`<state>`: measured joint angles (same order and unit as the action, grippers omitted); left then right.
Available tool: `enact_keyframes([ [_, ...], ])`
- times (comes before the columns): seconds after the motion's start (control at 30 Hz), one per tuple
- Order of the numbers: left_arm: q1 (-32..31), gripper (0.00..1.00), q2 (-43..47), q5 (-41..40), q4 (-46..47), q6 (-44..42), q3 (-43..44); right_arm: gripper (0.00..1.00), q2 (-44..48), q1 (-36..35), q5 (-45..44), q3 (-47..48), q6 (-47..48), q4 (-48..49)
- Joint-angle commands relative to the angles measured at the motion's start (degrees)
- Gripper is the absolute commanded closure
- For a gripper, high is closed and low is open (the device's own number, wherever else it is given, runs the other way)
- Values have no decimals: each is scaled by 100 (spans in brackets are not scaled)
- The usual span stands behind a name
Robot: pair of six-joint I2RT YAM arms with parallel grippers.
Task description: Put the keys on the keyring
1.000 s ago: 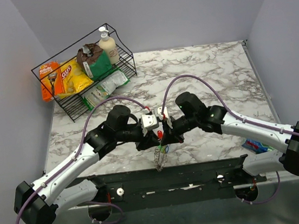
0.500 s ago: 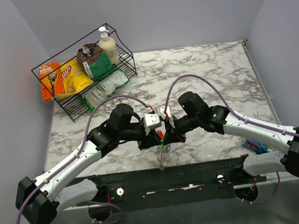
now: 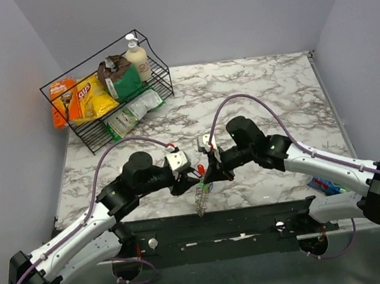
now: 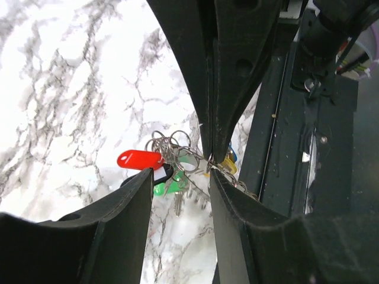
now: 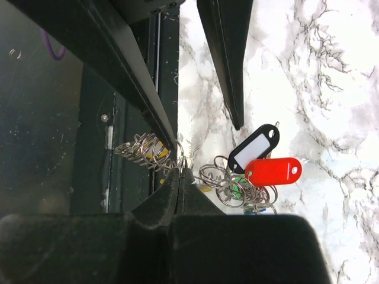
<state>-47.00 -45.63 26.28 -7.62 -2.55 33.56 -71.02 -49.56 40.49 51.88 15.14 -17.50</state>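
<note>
My right gripper (image 3: 210,174) (image 5: 179,171) is shut on the thin silver keyring (image 5: 171,155) and holds a dangling cluster (image 3: 202,197) above the table's near edge. The cluster has several linked silver rings (image 5: 225,177), a red tag (image 5: 272,171) (image 4: 140,159), a black tag with a white label (image 5: 254,148) and small keys (image 4: 176,200) with green, yellow and blue heads. My left gripper (image 3: 185,182) (image 4: 180,174) is open and empty, its fingers at the cluster, with rings between them. Most keys are hidden among the rings.
A black wire basket (image 3: 99,136) with snack bags and a pump bottle stands at the back left. A blue packet (image 3: 324,184) lies at the right near edge. The black mounting rail (image 3: 255,220) runs under the cluster.
My left arm has shifted to the left and toward the near edge, but its fingers are still at the cluster. My right gripper still holds the ring in about the same spot.
</note>
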Motion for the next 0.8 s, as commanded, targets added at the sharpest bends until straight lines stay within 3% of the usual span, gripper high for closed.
enact_keyframes([
  [0.0, -28, 48, 405, -378, 700, 237, -306, 100, 159, -45, 258, -20, 24, 326],
  [0.53, -28, 53, -16, 316, 1008, 510, -377, 100, 150, -36, 240, -29, 7, 343],
  [0.77, -46, 54, 185, 105, 603, 422, -183, 100, 98, -36, 266, -2, -2, 335],
])
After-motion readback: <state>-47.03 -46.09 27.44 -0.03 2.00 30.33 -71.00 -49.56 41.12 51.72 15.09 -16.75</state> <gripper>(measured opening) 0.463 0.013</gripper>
